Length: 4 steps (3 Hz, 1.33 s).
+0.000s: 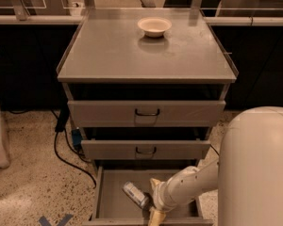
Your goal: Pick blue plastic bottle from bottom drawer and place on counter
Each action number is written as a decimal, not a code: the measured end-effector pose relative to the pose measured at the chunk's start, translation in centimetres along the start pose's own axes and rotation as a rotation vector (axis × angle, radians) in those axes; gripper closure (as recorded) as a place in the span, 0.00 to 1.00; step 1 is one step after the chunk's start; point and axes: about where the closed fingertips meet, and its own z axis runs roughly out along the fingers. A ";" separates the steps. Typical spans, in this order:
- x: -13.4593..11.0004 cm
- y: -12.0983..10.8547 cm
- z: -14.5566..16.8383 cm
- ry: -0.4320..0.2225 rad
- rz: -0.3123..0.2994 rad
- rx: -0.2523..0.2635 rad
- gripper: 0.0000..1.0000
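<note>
The blue plastic bottle (135,194) lies tilted on the floor of the open bottom drawer (114,202), with one end pointing to the back left. My gripper (153,200) is low inside the drawer at the bottle's right end, reaching in from the white arm (188,185) on the right. The frame does not show whether it touches the bottle. The grey counter (113,51) on top of the cabinet is above.
A cream bowl (154,26) stands at the back of the counter. The two upper drawers (146,113) with dark handles are shut. My white body (257,168) fills the lower right. A black cable (68,159) runs on the floor at the left.
</note>
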 end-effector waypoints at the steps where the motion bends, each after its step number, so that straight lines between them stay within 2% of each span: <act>1: -2.9 0.0 7.6 -0.102 -0.065 -0.047 0.00; 2: -2.9 0.0 7.6 -0.102 -0.065 -0.047 0.00; 3: -3.5 0.7 8.4 -0.130 -0.068 -0.063 0.00; 4: -4.5 0.1 11.0 -0.142 -0.080 -0.065 0.00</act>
